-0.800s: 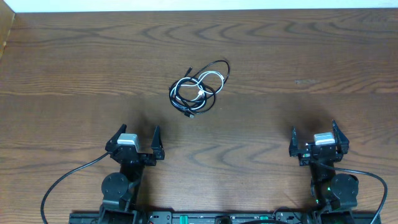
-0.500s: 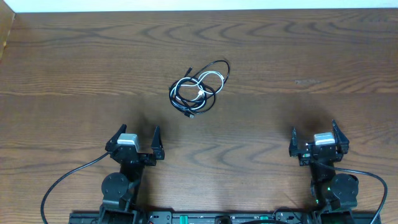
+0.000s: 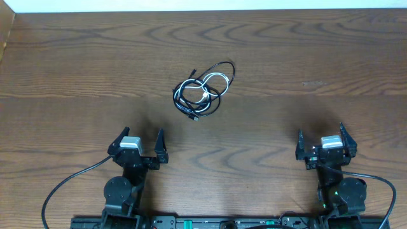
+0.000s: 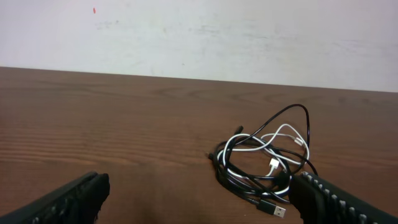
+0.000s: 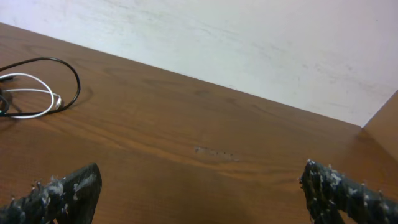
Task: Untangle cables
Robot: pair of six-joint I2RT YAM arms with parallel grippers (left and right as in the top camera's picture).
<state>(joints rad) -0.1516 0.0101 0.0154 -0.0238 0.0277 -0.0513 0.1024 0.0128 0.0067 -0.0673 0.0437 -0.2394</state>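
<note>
The cables (image 3: 202, 91) lie in one tangled bundle on the wooden table, a little left of centre: black loops wound around a short white cord. In the left wrist view the cables (image 4: 264, 165) sit ahead and to the right, with a black USB plug (image 4: 275, 210) pointing toward the camera. The right wrist view catches only the cables' edge (image 5: 37, 93) at far left. My left gripper (image 3: 140, 142) rests near the front edge, open and empty, well short of the bundle. My right gripper (image 3: 321, 140) stands open and empty at the front right.
Thick black wires (image 3: 63, 187) curve from both grippers' wrists out to the sides and down to the table's front edge. A pale wall (image 4: 199, 31) rises behind the table's far edge. A wooden side panel (image 3: 6, 28) stands at the far left corner.
</note>
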